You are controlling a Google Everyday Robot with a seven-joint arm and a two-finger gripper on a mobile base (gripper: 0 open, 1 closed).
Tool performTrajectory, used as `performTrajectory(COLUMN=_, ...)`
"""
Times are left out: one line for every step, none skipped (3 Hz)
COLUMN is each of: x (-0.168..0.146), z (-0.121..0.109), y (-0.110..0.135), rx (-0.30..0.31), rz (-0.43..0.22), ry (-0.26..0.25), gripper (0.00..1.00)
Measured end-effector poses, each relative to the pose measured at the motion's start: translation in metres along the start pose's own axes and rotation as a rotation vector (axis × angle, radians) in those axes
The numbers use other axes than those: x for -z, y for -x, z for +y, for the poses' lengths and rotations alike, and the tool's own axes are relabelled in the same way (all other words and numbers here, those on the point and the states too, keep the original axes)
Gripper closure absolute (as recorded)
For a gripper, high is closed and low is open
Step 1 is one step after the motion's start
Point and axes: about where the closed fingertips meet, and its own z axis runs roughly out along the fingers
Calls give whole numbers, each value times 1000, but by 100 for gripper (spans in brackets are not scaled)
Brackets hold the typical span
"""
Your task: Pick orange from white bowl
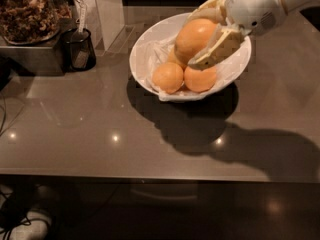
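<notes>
The orange (194, 37), large, slightly oval and pale-skinned, is held between the cream fingers of my gripper (202, 34), which comes in from the upper right. The gripper is shut on it and holds it above the white bowl (142, 51). One finger (220, 48) crosses the orange's right side, the other lies behind its top. Two smaller round oranges (168, 77) stay in the bowl on the crinkled white lining, and a third shows partly behind the held orange.
A small black cup (78, 49) with a utensil stands left of the bowl. A glass jar of dark mixed food (27, 11) sits at the far left on a metal stand. The grey counter's front edge (150, 176) runs along the bottom.
</notes>
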Motion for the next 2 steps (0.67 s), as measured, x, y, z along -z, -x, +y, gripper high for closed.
performTrajectory(x=-2, z=31, y=30, rx=-8, rz=-166, ry=-87, gripper=100)
performTrajectory(x=3, z=49, y=15, rx=-91, rz=-211, ry=-115, gripper=100)
